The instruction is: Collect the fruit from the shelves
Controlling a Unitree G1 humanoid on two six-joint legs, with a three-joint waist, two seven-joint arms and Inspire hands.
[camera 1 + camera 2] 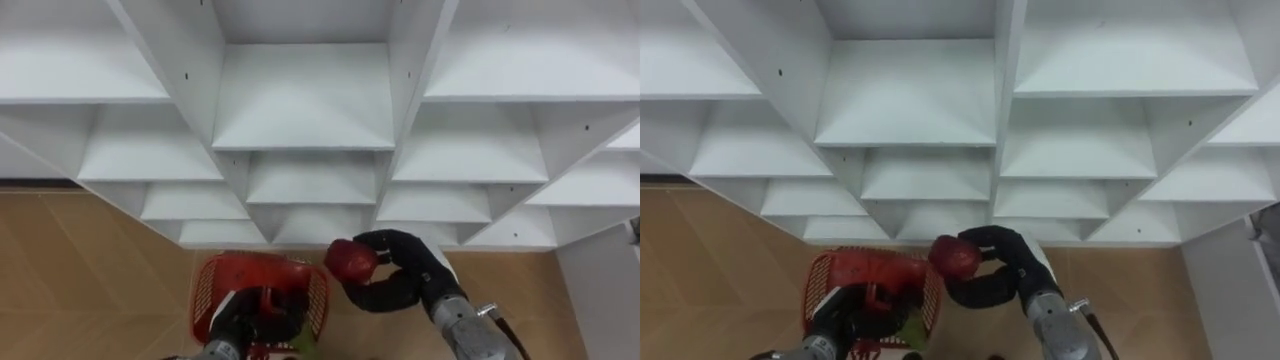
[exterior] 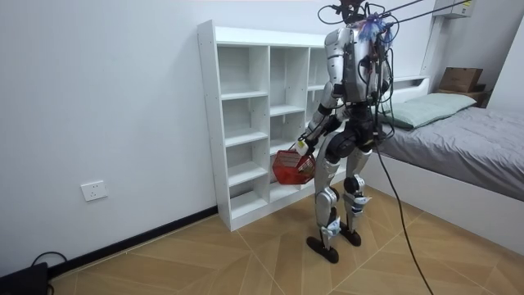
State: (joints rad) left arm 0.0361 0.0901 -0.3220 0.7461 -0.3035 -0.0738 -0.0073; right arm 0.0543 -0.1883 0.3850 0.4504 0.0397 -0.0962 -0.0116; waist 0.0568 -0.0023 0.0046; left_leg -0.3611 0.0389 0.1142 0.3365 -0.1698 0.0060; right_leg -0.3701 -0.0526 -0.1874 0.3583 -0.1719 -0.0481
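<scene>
Fingers (image 1: 380, 294) of the right hand (image 1: 415, 275) curled round a red apple (image 1: 349, 260), held just beside the right rim of the basket (image 1: 205, 295); left hand (image 1: 250, 312) grips the basket; judged next: apple goes leftward, over the rim, then release.

No words, numbers or signs can be read on anything here: not on the white closet (image 1: 305, 100), the red basket (image 1: 205, 290), the red fruit (image 1: 350, 260) or the cardboard box (image 2: 461, 79).
</scene>
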